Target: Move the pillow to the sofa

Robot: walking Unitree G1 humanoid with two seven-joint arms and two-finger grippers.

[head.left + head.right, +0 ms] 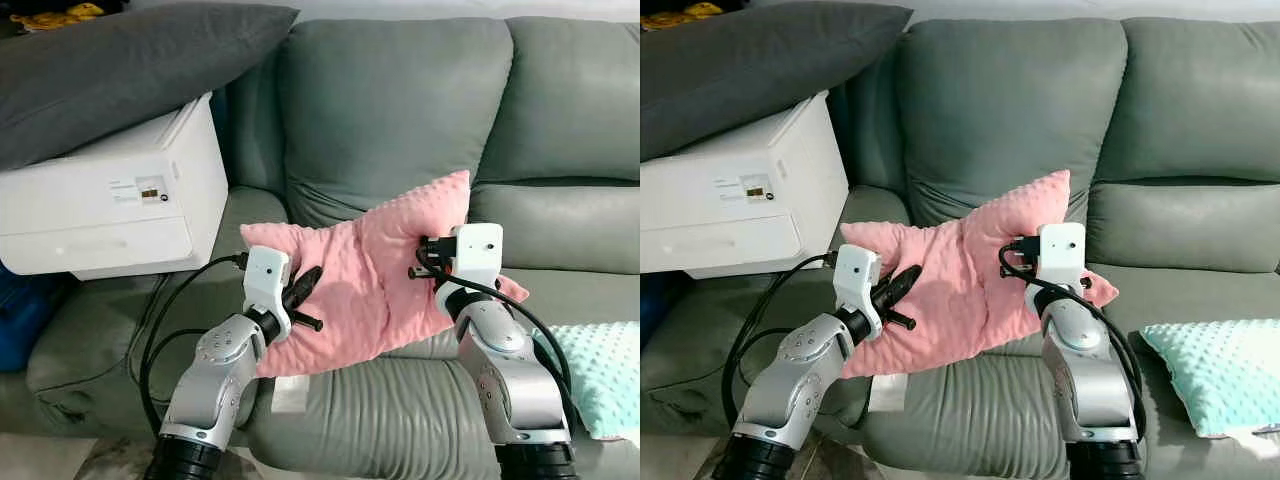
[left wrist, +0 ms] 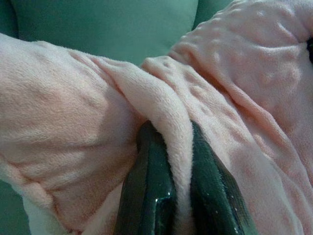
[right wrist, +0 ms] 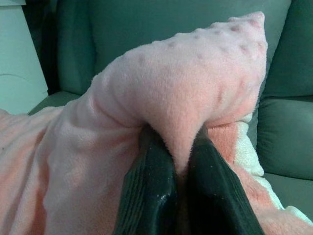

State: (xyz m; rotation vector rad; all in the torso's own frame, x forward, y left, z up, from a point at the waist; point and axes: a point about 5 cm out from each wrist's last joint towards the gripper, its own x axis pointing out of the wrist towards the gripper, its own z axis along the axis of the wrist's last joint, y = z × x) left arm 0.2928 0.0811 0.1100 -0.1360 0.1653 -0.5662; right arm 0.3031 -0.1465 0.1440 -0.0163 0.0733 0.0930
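Observation:
A pink dotted pillow hangs between my two arms, just above the seat of the grey-green sofa. My left gripper is shut on a fold of the pillow's left side; its black fingers pinch the plush fabric. On the pillow's right side, near its raised corner, my right gripper is shut on another fold. The pillow sags in the middle and its lower edge hangs at the front of the seat cushion.
A white printer-like box sits on the sofa's left seat with a large dark grey cushion on top. A mint dotted pillow lies on the right seat. Black cables trail off the left arm.

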